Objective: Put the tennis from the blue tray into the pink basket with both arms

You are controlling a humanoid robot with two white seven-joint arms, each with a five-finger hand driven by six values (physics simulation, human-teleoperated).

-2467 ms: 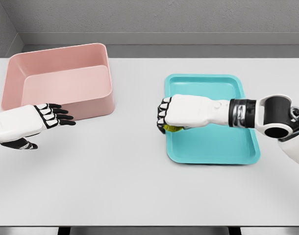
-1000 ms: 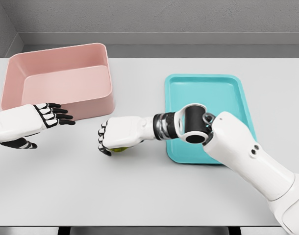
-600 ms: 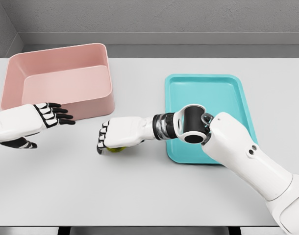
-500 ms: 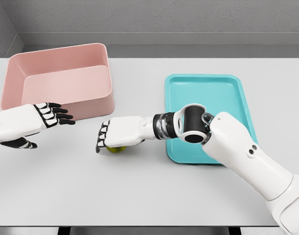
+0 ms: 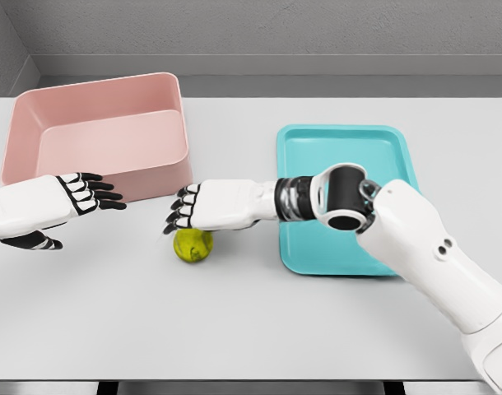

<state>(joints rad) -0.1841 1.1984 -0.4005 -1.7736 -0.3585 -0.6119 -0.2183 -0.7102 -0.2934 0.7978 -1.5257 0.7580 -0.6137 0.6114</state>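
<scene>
tennis ball [image 5: 193, 245] on table [image 5: 251, 329] btwn hands, right hand [image 5: 203, 206] just above, open room round it

A white worktop [image 5: 259, 321] fills most of the view. Behind it stands a grey wall [image 5: 267, 29] with a lighter strip along its base. The light is soft and even.

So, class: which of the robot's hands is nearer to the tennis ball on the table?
The right. The right hand hovers just above the tennis ball, fingers open. The left hand sits well off to the ball's left, in front of the pink basket.
</scene>
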